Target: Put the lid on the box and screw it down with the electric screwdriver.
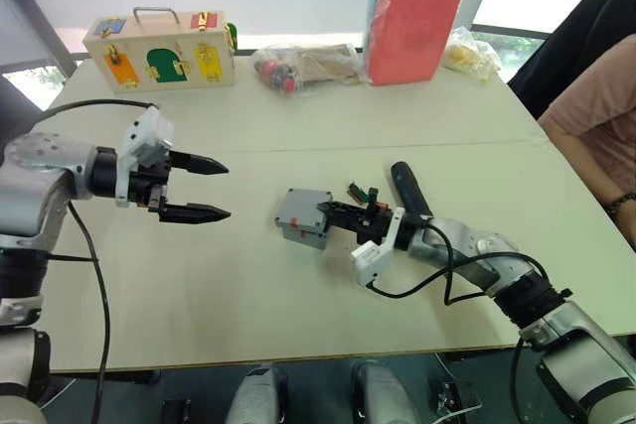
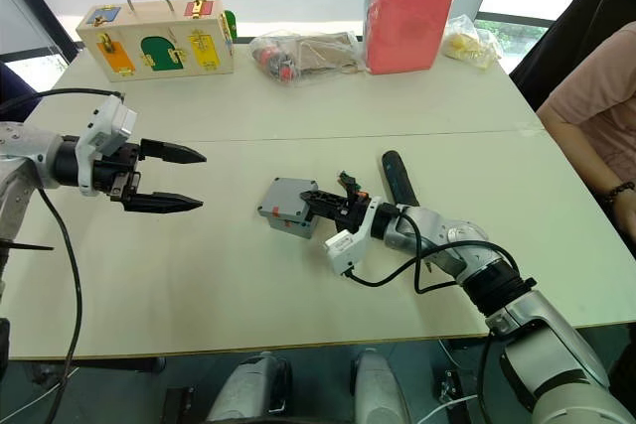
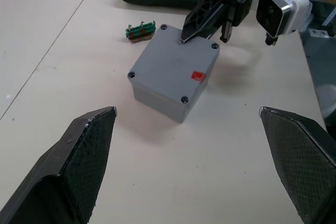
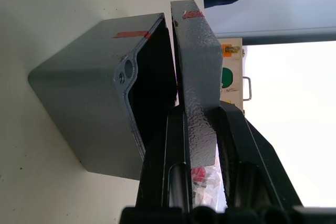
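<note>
The small deep square grey plastic box (image 1: pixel 303 217) sits near the middle of the pale bench (image 1: pixel 248 305), a small red mark on its side; the shallow square grey plastic lid (image 4: pixel 197 72) is pinched between the black fingers of the right gripper (image 1: pixel 333 211), held at the box's top edge with one side lifted, so a dark gap stays open between lid and box in the right wrist view; the right arm reaches in from about 4 o'clock of the box. The black cylindrical electric screwdriver (image 1: pixel 409 189) lies flat on the bench at about 2 o'clock of the box, just behind the right wrist; a small green and red terminal piece (image 3: pixel 140 30) lies just beside the box on the screwdriver's side. The left gripper (image 1: pixel 199 189) hangs above the bench well apart at 9 o'clock of the box, fingers spread wide and holding nothing. At the far edge, around 11 o'clock, stands a wooden box with coloured doors (image 1: pixel 161 50); a red sponge pack in clear plastic (image 1: pixel 414 22) stands at about 1 o'clock; a person's arm (image 1: pixel 596 136) shows at 3 o'clock.
</note>
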